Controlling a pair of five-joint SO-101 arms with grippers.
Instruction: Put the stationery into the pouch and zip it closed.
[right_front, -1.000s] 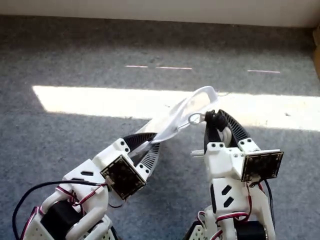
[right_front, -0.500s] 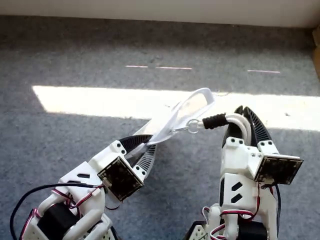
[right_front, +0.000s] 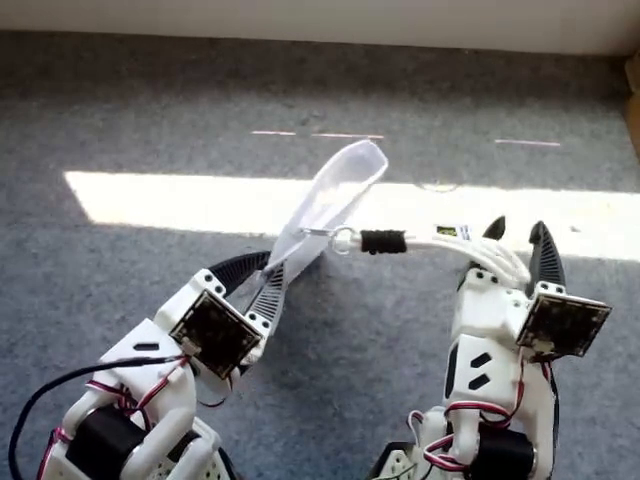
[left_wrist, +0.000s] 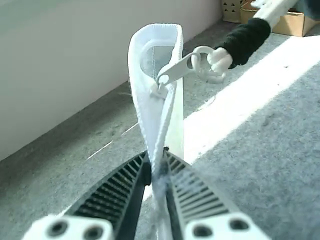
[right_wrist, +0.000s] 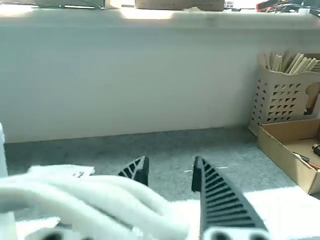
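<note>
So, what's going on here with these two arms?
The left gripper is shut on one end of the pouch and holds it up. A white cord with a black wrap runs from the ring on the zip pull to the right gripper, whose jaws stand apart with the cord's loops between them. Whether the zip is fully closed cannot be told.

No readable text, labels, numbers or signs anywhere.

Grey carpet, sunlit band
</note>
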